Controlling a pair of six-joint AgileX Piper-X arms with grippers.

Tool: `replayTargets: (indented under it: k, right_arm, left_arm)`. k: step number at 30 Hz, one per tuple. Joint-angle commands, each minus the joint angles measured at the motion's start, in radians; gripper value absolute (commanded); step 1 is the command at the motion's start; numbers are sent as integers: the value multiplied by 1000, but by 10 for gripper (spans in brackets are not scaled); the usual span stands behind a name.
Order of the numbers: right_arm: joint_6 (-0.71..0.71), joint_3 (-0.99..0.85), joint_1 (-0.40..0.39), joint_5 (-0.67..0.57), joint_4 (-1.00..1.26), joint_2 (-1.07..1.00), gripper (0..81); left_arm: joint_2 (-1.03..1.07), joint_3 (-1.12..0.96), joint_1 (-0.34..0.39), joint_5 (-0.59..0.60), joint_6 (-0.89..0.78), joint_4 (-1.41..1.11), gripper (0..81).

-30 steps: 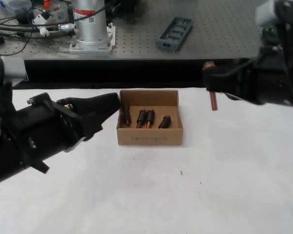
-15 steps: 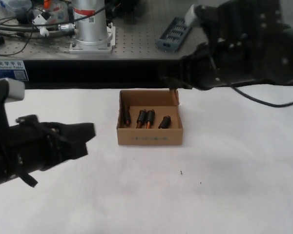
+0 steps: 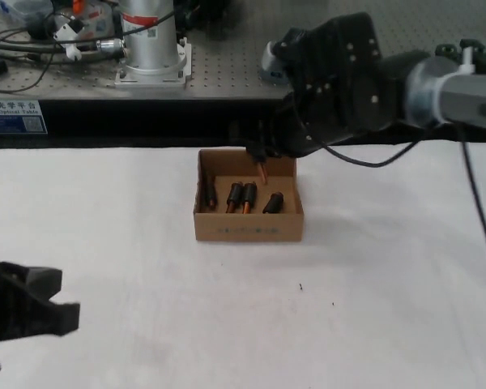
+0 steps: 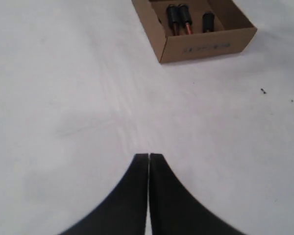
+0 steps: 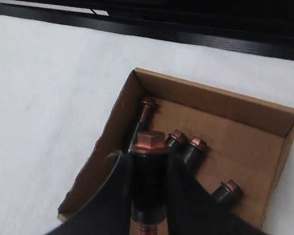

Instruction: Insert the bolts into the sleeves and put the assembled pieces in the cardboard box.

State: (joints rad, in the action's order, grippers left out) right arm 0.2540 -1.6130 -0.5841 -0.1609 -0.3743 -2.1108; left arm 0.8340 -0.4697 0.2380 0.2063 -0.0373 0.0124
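The right pincer (image 5: 148, 169) pinches an assembled piece (image 5: 149, 198) above the cardboard box (image 3: 247, 229), which sits near the table's far edge. Best lowered into bare floor beside the pieces (image 3: 241, 196) already inside, then released. The left pincer (image 4: 148, 196) is pressed together and empty.

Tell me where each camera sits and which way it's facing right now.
High view: behind the arms, looking forward and down; shows the right gripper over the box and the left gripper nearer the camera.
Left wrist view: over the cloth, facing the box from afar; its shut fingers show.
Right wrist view: above the box, looking in; its fingers clamp a sleeved bolt.
All three share the box.
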Motion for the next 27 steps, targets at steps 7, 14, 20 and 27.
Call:
replayTargets:
  k: [7, 14, 20, 27]
  right_arm:
    - [-1, -73, 14, 6, 0, -80, 37]
    - [-3, -81, 43, 17, -6, -112, 31]
    - [-3, -81, 46, 17, -27, -117, 150]
    - [-3, -81, 40, 17, -33, -117, 209]
  left_arm:
    - [-77, -4, -5, -19, 37, 174, 6]
    - [-77, -4, -5, -19, 45, 303, 6]
    - [-77, -4, -5, -19, 45, 327, 6]
    - [-77, -4, -5, -19, 45, 331, 6]
